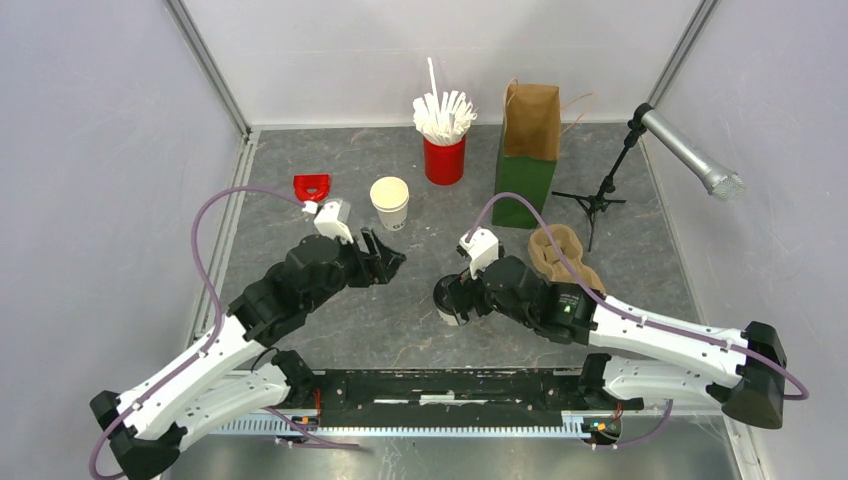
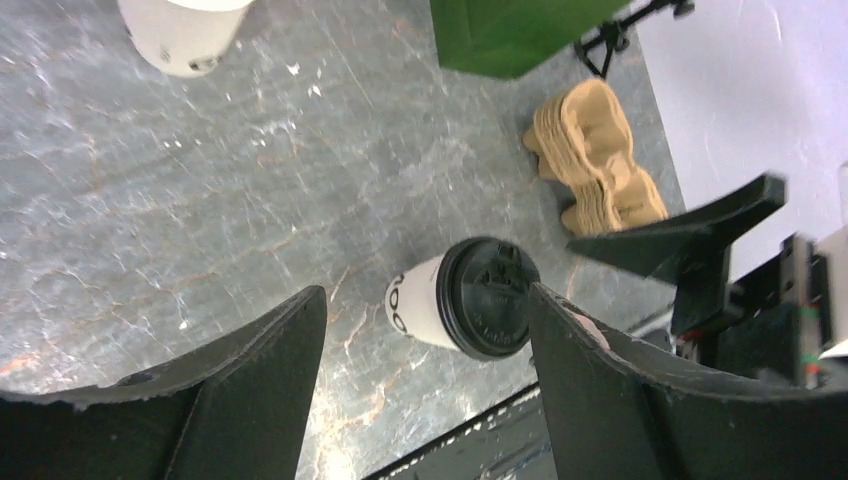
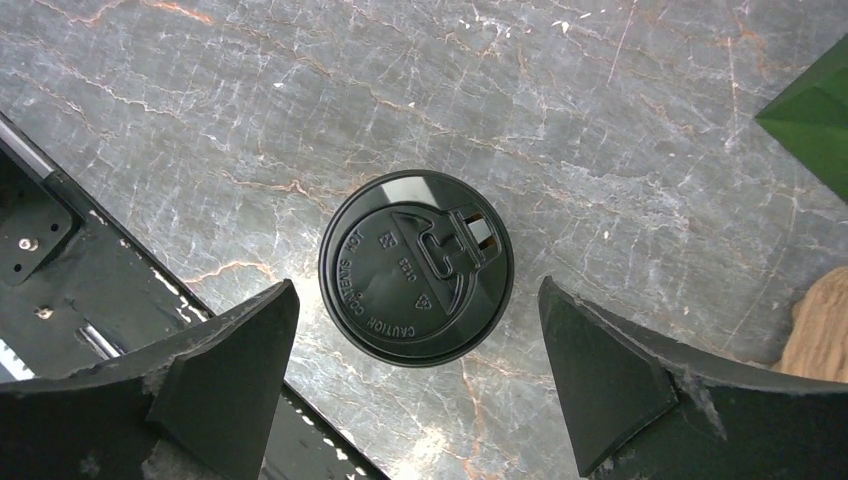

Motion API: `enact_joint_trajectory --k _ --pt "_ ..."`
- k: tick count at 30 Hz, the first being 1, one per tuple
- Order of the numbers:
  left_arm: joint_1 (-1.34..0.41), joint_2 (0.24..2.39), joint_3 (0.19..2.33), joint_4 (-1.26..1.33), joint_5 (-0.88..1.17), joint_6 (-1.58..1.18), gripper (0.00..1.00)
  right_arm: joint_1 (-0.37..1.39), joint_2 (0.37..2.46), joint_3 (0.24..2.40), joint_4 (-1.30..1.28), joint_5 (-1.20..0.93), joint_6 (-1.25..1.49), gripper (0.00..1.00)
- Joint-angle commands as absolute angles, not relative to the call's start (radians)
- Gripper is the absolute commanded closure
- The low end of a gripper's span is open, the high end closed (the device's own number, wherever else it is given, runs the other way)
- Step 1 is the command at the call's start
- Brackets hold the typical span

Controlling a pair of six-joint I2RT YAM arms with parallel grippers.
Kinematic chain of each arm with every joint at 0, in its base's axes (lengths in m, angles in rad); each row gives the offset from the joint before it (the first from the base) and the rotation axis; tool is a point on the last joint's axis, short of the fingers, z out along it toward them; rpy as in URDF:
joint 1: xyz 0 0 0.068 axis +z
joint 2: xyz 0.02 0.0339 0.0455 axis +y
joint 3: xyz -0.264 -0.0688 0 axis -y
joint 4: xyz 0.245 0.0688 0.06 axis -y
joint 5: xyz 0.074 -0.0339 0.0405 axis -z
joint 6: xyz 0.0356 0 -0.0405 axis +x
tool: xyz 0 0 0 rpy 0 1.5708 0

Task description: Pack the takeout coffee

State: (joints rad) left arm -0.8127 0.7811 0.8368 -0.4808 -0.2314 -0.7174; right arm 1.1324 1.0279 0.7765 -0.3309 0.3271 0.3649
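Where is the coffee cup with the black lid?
In the top view the takeout coffee stands near the front edge of the table, just right of the middle, below the open right gripper, with the brown cup carriers behind it to the right.

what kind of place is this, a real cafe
Probably a lab robot cell staged as a coffee counter: plain pale walls box in the table, a microphone stands on a tripod, and the props are the takeout coffee, a green paper bag and a red cup of sticks.
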Motion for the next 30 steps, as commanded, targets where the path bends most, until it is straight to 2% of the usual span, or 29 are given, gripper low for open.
enact_joint_trajectory --k 1,6,10,14,22,30 --pt "-0.810 0.784 0.714 -0.386 -0.081 -0.791 0.23 1.133 1.012 0.839 -0.344 0.330 0.288 0.04" --pt "-0.812 0.837 0.557 -0.127 0.163 -0.929 0.28 1.074 0.975 0.842 -0.346 0.276 0.222 0.20" --pt "-0.815 0.882 0.500 -0.031 0.187 -0.971 0.25 1.037 0.959 0.809 -0.306 0.166 0.220 0.47" --pt "-0.815 0.932 0.480 0.051 0.215 -0.978 0.25 1.033 0.946 0.765 -0.247 0.094 0.230 0.62" --pt "-0.815 0.997 0.443 0.175 0.240 -1.009 0.26 1.015 0.964 0.686 -0.145 0.055 0.240 0.74" --pt "-0.816 1.063 0.407 0.239 0.245 -1.027 0.33 1.008 0.993 0.601 -0.066 0.008 0.266 0.77"
